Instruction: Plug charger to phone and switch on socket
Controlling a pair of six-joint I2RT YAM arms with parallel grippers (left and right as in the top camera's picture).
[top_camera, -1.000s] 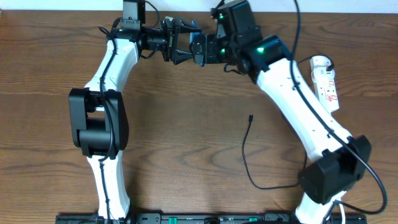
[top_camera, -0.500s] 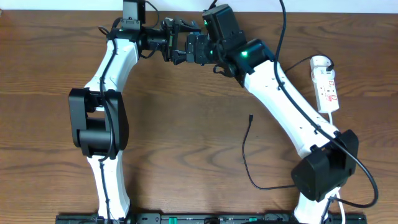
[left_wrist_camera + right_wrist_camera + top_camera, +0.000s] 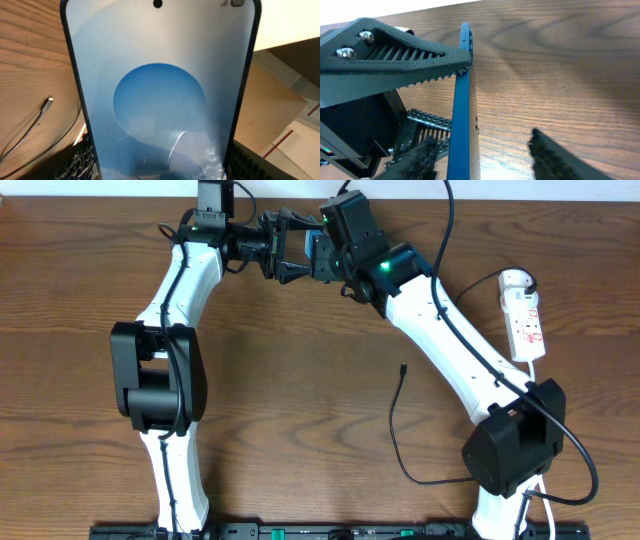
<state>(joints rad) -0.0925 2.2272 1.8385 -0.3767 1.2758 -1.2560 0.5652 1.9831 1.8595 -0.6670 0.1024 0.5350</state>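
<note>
At far edge of table [image 3: 300, 390], left claw [image 3: 292, 256] pinches phone [image 3: 160, 100] by side edges, screen lit. Right claw [image 3: 485, 150] spread wide astride phone's thin edge: one finger [image 3: 415, 160] just beside it, other well apart, no grip. Charger [image 3: 394, 425] lies loose mid-table, tip well apart from phone. Socket [image 3: 526, 315] at right side; right arm [image 3: 450, 340] stretches between charger and socket.
</note>
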